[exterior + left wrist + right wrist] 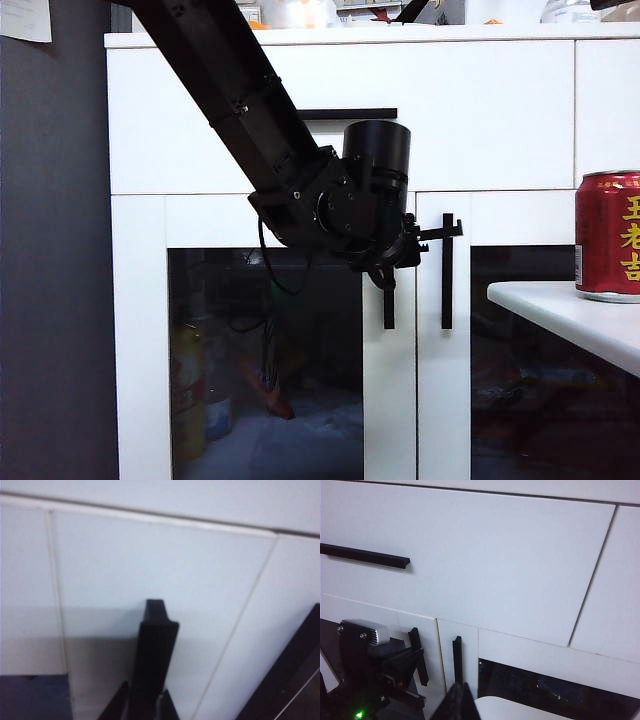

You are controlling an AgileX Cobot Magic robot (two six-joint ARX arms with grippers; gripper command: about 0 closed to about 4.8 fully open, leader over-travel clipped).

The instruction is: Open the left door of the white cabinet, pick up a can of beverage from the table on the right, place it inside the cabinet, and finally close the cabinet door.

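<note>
The white cabinet [480, 110] fills the exterior view. My left gripper [390, 268] reaches across the left door [390, 400] and is shut on its black vertical handle [388, 308]. In the left wrist view that handle [155, 650] stands between the two fingertips [118, 707] of the left gripper [145, 706]. The door looks flush with its neighbour. The red can of beverage [608, 235] stands on the white table [570, 315] at the right. My right gripper [460, 705] hangs shut and empty above the table corner [520, 711], back from the cabinet.
The right door's handle [447, 270] is just beside my left gripper. The drawer's horizontal handle [350, 113] is above. A yellow bottle [185, 390] shows behind the left glass. A grey wall [50, 250] bounds the left side.
</note>
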